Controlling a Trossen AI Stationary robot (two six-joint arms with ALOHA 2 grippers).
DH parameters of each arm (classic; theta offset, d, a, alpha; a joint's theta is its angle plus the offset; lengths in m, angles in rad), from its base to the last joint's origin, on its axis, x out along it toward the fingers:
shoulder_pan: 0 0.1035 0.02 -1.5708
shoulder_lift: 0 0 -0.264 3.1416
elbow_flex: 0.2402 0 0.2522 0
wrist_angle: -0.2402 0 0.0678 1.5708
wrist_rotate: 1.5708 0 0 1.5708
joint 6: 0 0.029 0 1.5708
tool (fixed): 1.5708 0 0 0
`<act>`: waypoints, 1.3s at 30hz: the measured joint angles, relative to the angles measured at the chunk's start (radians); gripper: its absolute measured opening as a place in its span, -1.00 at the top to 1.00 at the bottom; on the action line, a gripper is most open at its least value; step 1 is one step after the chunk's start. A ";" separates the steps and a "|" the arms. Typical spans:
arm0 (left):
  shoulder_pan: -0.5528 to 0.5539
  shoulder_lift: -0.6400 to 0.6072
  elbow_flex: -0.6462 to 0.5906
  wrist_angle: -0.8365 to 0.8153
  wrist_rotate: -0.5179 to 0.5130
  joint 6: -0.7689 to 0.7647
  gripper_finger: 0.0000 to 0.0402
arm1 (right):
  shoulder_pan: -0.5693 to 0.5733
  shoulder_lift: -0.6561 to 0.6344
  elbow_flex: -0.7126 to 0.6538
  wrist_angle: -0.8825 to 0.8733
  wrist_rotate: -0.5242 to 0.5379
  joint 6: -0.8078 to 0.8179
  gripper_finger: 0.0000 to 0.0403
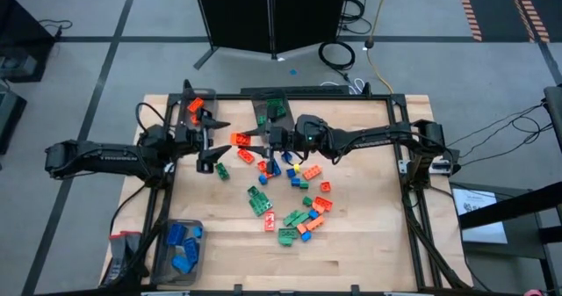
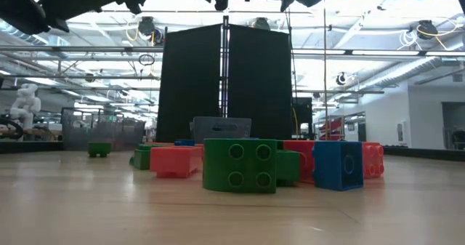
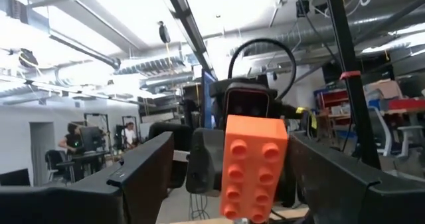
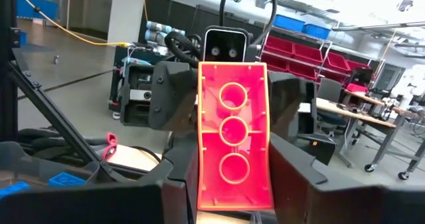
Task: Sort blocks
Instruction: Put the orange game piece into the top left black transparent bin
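**orange brick held between two grippers, mid-table**

the right gripper (image 1: 256, 138) is clamped on an orange brick (image 1: 240, 139) above the back half of the table (image 1: 369, 252). in the right wrist view the brick (image 4: 232, 137) stands upright between the fingers, its hollow underside with three round sockets facing that camera. the left gripper (image 1: 213, 141) faces it from the other side with its fingers spread apart – in the left wrist view the studded top of the brick (image 3: 254, 167) stands between them, not visibly touched.

so the brick's long axis runs roughly upright, across the line between the two grippers, studded top facing the left arm – this looks like a hand-over. the left gripper is near enough to close on the brick.

the other blocks (image 1: 294, 210) lie scattered on the table in front of the right gripper; a bin of blue bricks (image 1: 180, 248) sits at the front left corner.
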 joint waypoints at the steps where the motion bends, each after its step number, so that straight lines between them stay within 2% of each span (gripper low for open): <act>1: 0.000 0.009 0.005 0.000 0.000 0.000 -0.48 | 0.000 0.000 0.000 0.000 0.000 0.000 0.44; 9: 0.000 0.070 0.024 -0.002 0.001 0.004 -0.48 | 0.000 0.000 0.000 -0.009 0.000 0.000 0.44; 19: -0.004 0.076 0.024 0.030 0.038 0.028 -0.43 | 0.000 0.000 0.000 -0.025 0.000 0.000 0.44; 30: -0.012 0.087 0.024 0.025 0.042 0.056 -0.06 | 0.000 0.000 0.000 -0.025 0.000 0.000 0.44; 39: -0.012 0.087 0.024 0.025 0.069 0.080 0.37 | -0.001 0.000 0.000 -0.051 -0.038 -0.001 0.44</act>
